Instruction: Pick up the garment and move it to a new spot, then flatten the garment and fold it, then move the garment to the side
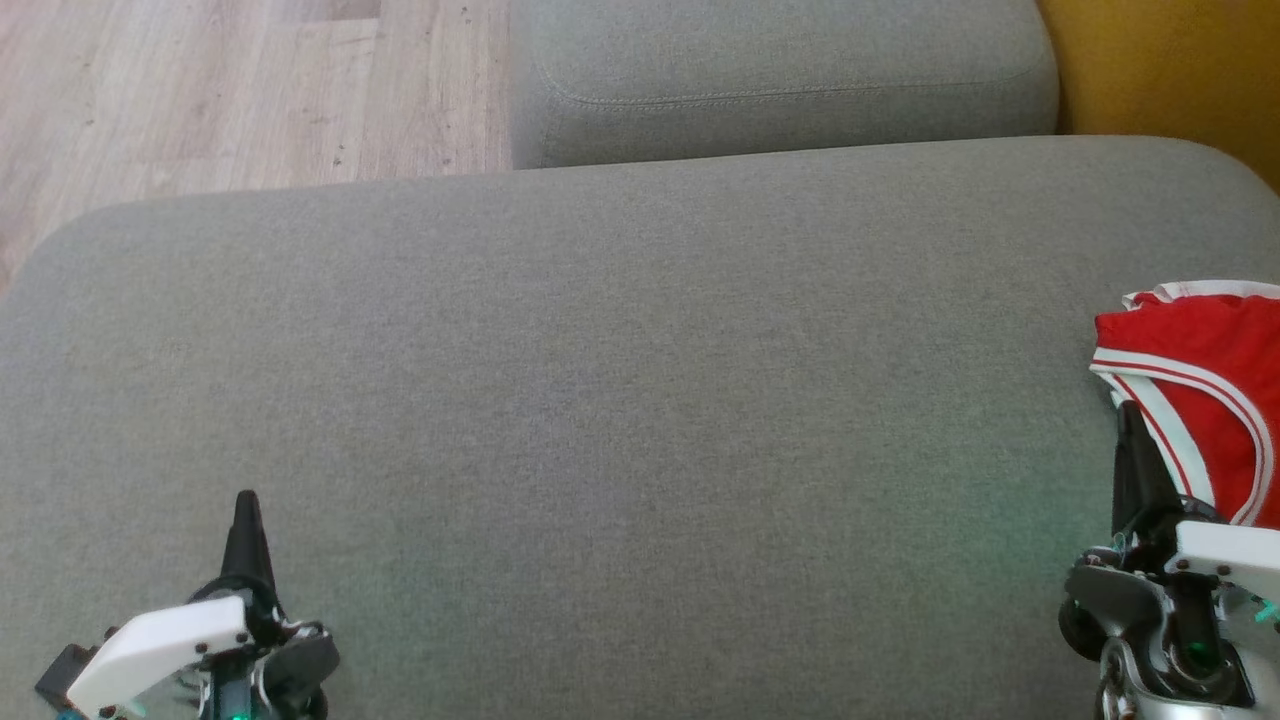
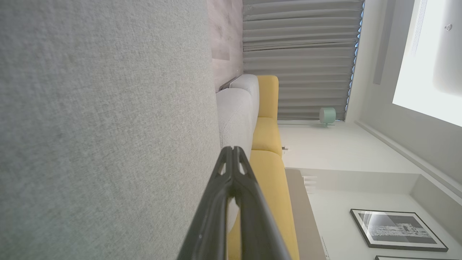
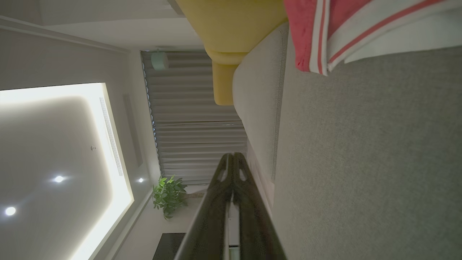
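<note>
The grey seat cushion point(image 1: 600, 400) is seen across the head view, most of it bare. The garment point(image 1: 1200, 380) is found at 3 o'clock on it, bunched against the right edge of the view and cut off there, so its long axis cannot be told. A striped trim band is seen running from 10 towards 4 o'clock. The right gripper point(image 1: 1128, 408) is placed just beside it, and the garment is judged to lie at about 1 o'clock from the tips. In the right wrist view the cloth point(image 3: 310, 32) is shown ahead and off to one side, apart from the tips point(image 3: 232, 154). The left gripper point(image 1: 245, 497) is kept well apart, at 7 o'clock. Both pairs of jaws are pressed together, with nothing held. The right arm is judged the nearer for any reach.
</note>
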You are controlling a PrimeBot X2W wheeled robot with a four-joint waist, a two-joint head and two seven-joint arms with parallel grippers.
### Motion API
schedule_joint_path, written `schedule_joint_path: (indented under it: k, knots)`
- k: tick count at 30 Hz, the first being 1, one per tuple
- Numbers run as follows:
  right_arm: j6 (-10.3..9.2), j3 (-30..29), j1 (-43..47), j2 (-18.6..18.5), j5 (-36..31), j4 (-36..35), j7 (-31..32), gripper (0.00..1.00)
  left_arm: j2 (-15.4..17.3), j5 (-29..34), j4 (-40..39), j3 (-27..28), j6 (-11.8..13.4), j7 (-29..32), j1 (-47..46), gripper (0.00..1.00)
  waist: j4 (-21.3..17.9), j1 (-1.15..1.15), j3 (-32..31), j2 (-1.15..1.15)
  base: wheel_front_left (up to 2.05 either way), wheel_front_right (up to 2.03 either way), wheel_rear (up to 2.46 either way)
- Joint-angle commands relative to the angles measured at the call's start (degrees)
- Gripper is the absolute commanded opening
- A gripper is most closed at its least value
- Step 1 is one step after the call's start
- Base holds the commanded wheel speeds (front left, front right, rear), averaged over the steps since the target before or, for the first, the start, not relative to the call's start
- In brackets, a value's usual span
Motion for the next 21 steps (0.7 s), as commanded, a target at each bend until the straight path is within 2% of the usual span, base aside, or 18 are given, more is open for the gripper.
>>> schedule_joint_path:
  k: [1, 21]
  knots:
    - [-0.04, 1.17, -1.17, -0.32, 0.4, -2.37, 0.34, 0.0, 0.26, -0.3, -2.14, 2.36, -0.37, 0.42, -2.8, 0.0, 0.0, 0.0, 0.0, 0.0, 0.0, 0.0, 0.0]
    - [-0.04, 1.18, -1.17, -0.32, 0.4, -2.37, 0.34, 0.0, 0.26, -0.3, -2.15, 2.35, -0.37, 0.42, -2.8, 0.0, 0.0, 0.0, 0.0, 0.0, 0.0, 0.0, 0.0]
